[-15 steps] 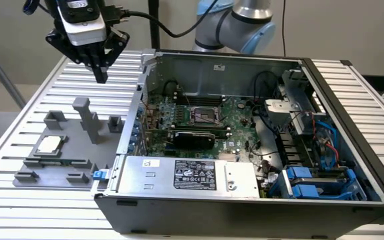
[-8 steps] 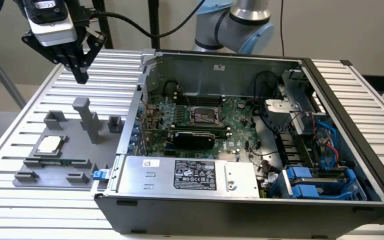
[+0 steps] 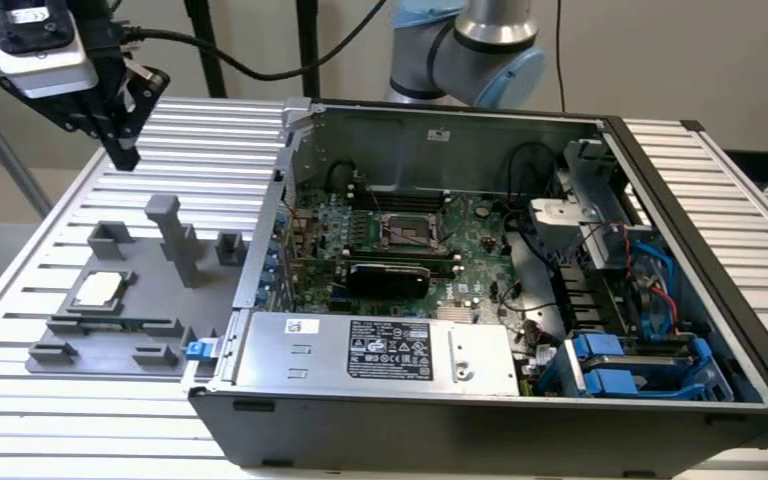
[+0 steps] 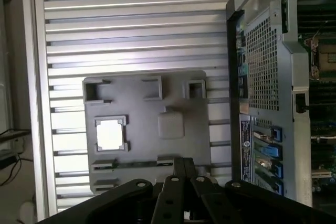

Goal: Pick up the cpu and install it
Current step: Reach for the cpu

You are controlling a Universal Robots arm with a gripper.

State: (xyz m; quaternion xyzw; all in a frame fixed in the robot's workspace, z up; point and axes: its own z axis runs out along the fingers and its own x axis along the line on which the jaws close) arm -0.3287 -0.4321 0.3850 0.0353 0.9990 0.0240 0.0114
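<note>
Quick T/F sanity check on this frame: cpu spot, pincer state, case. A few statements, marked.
1. The cpu lies on the grey fixture plate. True.
2. The pincer is shut on the cpu. False: it is shut but holds nothing, and hangs above the table, apart from the cpu.
3. The case is open, with the motherboard in sight. True.
4. The cpu sits in the motherboard. False: it is on the plate, outside the case.
5. The plate is on the exterior view's right of the case. False: it is on the left.
</note>
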